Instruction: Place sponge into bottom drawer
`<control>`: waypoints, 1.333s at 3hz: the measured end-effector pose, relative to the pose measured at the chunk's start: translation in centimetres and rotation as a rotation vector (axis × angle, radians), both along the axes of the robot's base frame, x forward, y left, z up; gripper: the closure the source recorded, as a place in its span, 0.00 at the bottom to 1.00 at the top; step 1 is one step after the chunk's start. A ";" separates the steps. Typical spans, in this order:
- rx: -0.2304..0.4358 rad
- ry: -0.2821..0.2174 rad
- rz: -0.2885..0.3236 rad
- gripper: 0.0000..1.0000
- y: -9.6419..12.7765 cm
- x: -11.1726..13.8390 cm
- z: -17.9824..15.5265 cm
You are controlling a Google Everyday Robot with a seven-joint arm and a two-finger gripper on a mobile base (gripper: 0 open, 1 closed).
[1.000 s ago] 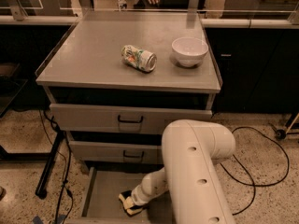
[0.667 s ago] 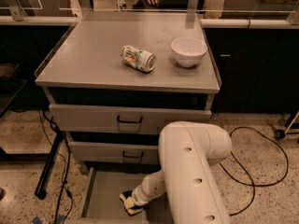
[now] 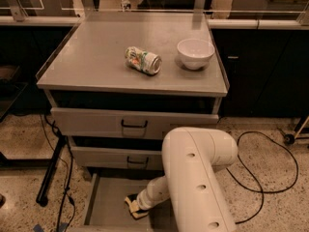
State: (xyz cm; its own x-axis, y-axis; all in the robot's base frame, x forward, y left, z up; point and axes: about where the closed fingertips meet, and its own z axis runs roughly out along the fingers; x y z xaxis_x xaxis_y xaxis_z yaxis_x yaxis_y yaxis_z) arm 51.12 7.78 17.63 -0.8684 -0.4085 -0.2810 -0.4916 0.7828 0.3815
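The bottom drawer is pulled out at the foot of the cabinet, a shallow grey tray with a flat floor. My white arm reaches down into it from the right. The gripper is low inside the drawer, near its middle. The yellow sponge with a dark layer sits at the gripper's tip, on or just above the drawer floor. The arm hides the drawer's right part.
A printed drink can lies on its side on the cabinet top, with a white bowl to its right. Two closed grey drawer fronts with black handles are above the open drawer. A black cable loops on the floor at right.
The arm has shifted slightly to the left; the gripper and sponge stay low in the bottom drawer.
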 end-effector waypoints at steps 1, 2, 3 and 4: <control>-0.001 -0.008 -0.003 1.00 0.4 0.7 -0.5; -0.001 0.012 -0.009 1.00 0.5 0.5 -2.1; 0.001 0.019 -0.020 1.00 0.5 0.6 -3.3; 0.004 0.025 -0.029 1.00 0.6 0.5 -3.9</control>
State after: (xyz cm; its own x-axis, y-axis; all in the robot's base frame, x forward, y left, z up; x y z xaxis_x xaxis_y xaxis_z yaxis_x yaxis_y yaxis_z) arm 51.58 8.34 13.70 -0.8865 -0.3822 -0.2610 -0.4594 0.7950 0.3962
